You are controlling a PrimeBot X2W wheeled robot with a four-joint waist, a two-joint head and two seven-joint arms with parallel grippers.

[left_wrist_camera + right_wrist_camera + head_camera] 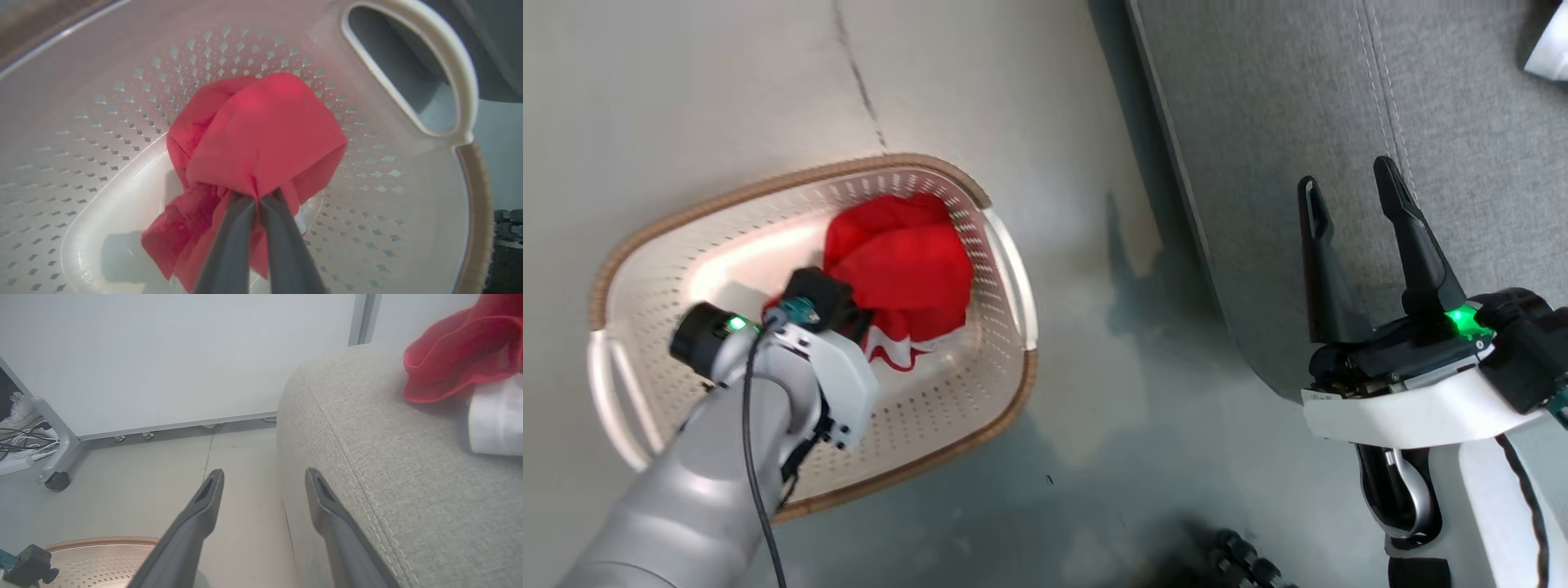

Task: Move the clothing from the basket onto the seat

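**A:** Head view. Where do we find the clothing [903, 261]?

**B:** We see a red bundle with a white-trimmed edge, lying in the right half of the basket [792, 181]. The basket stands on the floor [686, 98], left of the seat [1282, 122].

**A:** And the left gripper [257, 199]?

**B:** Left wrist view. We see its two fingers pressed together, pinching a fold of the red fabric low inside the basket, near a handle end.

**A:** How does the right gripper [1347, 174] stand?

**B:** We find its jaws spread wide with nothing between them, at the seat's left edge, well apart from the basket.

**A:** Right wrist view. What lies on the seat?

**B:** A red garment [461, 355] rests at the far right of the cushion. White fabric [494, 420] is touching it or just beside it; we cannot tell which. A pale wheeled panel [163, 355] stands beyond.
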